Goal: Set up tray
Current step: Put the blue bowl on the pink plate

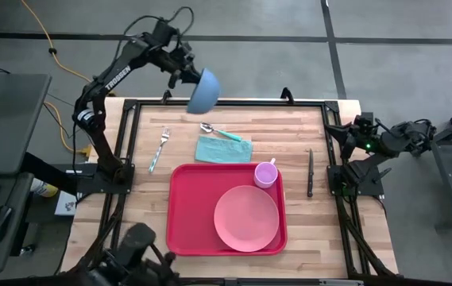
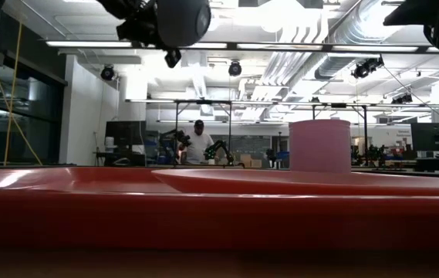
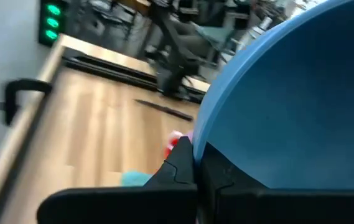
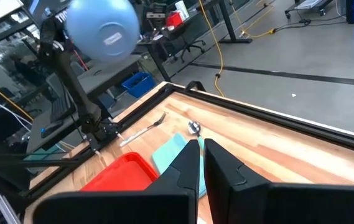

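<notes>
My left gripper is raised over the table's far edge and is shut on a blue bowl, which also shows in the right wrist view with its base facing that camera. The red tray lies at the table's near middle. On it are a round pink plate and a pink cup, the cup in the tray's far right corner. My right gripper waits shut at the table's right edge, touching nothing. My left gripper holds the blue bowl by its rim, with one finger outside the wall and the other inside the hollow. The bowl is lifted clear of the table and tipped on its side.
A teal napkin lies beyond the tray, with a spoon at its far edge. A fork lies to the left and a knife to the right of the tray. A person stands far back in the room.
</notes>
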Tool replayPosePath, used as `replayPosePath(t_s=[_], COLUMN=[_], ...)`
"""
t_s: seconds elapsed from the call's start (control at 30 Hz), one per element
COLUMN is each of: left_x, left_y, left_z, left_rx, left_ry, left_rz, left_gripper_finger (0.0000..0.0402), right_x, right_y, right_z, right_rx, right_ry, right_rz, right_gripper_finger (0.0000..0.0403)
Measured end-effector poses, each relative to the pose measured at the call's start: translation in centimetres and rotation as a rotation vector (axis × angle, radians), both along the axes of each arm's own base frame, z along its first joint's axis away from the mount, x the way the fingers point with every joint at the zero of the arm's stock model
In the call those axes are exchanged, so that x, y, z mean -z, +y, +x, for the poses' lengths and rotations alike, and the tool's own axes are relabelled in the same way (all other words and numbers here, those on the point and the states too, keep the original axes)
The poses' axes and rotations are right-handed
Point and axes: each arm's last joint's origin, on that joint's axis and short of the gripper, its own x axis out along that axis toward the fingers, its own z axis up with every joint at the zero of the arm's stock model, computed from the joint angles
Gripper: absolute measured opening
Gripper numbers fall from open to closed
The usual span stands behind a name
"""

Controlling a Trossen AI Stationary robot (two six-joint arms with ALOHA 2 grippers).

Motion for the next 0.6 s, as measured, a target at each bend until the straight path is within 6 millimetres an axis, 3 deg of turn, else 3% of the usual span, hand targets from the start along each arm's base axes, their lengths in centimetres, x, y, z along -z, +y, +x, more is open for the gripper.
replayPosePath(t_s=[0.23,0.4,0.6], left_x=[1.0,1.4,1.2], left_y=[-4.9,-9.7,-15.9], left_z=[4.1,7.7,10.5], left_rx=[0.027,0.025,0.008], left_ry=[0.24,0.395,0.526], left_rz=[0.005,0.086,0.25], left_gripper_finger=[0.0022,0.0022,0.0022], right_x=[0.1,0.2,0.2], right_y=[0.0,0.0,0.0], right_z=[0.0,0.0,0.0], right_rx=[0.001,0.0,-0.02], right_ry=[0.009,0.013,0.02], right_rz=[-0.003,0.0,0.005], right_gripper_finger=[0.0,0.0,0.0])
